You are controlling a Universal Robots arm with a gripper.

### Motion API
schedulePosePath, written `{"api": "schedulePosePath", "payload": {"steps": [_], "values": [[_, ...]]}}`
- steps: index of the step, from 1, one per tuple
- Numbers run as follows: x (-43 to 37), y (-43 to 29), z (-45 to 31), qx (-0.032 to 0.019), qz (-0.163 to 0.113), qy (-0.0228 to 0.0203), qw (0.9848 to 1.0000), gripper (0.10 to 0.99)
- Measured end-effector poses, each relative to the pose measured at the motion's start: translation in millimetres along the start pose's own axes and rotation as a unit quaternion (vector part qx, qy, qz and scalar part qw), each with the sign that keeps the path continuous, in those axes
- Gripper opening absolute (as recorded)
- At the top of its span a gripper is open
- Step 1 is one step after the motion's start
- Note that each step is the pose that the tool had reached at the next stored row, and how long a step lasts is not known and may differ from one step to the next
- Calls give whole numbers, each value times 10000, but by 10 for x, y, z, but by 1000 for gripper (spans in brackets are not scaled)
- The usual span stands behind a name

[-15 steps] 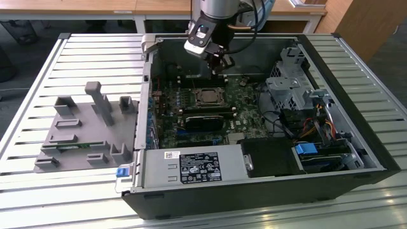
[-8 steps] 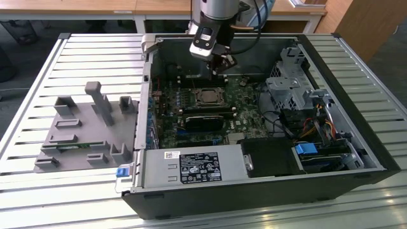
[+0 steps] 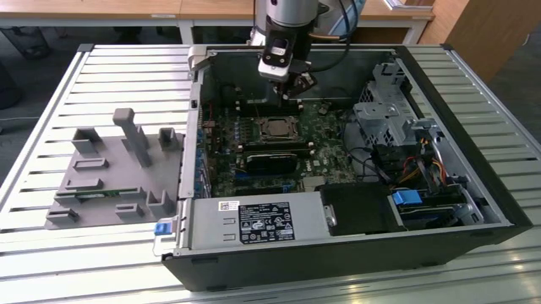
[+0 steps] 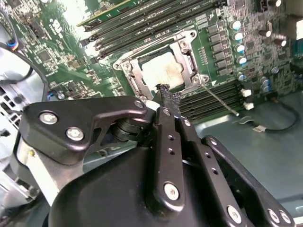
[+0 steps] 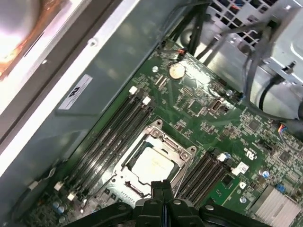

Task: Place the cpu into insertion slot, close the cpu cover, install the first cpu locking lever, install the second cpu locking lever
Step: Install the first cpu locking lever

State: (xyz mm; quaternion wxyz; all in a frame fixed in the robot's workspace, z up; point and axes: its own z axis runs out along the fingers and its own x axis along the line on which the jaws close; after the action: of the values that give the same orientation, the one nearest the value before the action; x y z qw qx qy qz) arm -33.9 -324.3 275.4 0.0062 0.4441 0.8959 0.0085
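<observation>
The room straight above the cpu cover (image 5: 173, 142) is free, and the gripper (image 3: 292, 96) hangs there, its fingers pressed together. Memory slots (image 5: 118, 127) lie low on two sides. On the exterior view's right, the drive cage (image 3: 384, 117) and the cables (image 3: 410, 171) stand tall. The case wall (image 3: 346, 60) rises near.

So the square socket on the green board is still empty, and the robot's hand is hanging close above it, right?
Not quite: the socket is not empty. Both wrist views show the silvery cpu lying in it, with the metal cover frame around it. The rest holds: the hand hangs close above it.
</observation>
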Motion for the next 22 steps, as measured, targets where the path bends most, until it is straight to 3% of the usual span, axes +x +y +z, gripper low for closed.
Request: {"api": "schedulePosePath", "payload": {"steps": [7,12,17,22], "values": [[1,0,4,110,-408,87,9991,106],[1,0,5,126,-824,98,9965,106],[1,-1,6,129,-1279,103,9916,106],[1,0,6,131,-1724,106,9849,106]]}}
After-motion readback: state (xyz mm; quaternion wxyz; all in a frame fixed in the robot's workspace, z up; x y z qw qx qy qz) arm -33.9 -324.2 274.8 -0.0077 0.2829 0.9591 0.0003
